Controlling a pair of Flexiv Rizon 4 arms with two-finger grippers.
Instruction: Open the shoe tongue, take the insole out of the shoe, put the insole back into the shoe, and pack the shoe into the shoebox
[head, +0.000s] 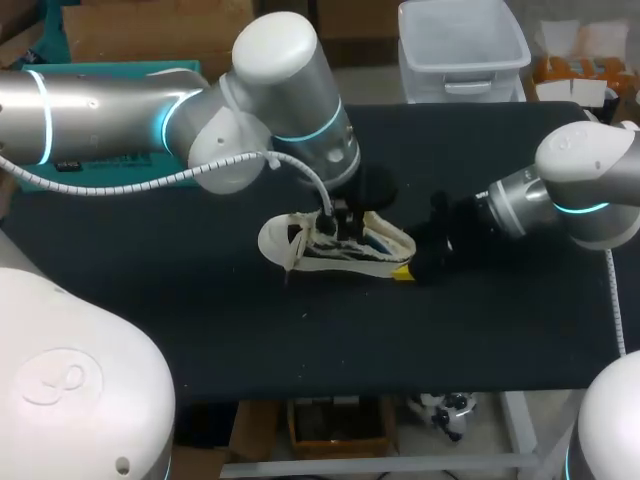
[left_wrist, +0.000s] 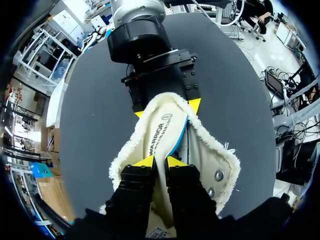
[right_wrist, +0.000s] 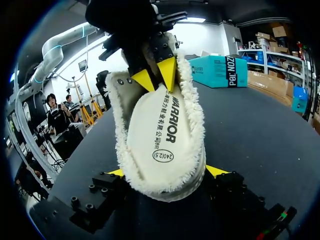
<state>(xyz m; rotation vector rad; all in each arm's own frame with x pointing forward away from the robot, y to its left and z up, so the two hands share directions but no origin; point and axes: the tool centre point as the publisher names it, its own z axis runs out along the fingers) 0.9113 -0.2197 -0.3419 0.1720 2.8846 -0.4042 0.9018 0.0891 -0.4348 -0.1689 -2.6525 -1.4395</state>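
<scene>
Black desk (head: 480, 330) with the shoe (head: 283, 240) sitting on its sole around the middle, fuzzy lining showing. Left gripper (left_wrist: 160, 161) comes in from above and is pinched tight on the middle of the insole (right_wrist: 159, 131), which is tilted up out of the shoe's opening. Right gripper (right_wrist: 165, 172) is down low at the heel, one yellow tip on each side of it, so it's clamping the shoe there.

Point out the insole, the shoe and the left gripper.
insole (right_wrist: 162, 125), right wrist view, on the middle of its printed face.
shoe (left_wrist: 225, 162), left wrist view, on the upper beside the eyelets.
left gripper (left_wrist: 161, 162), left wrist view, midway between its yellow tips.
</scene>
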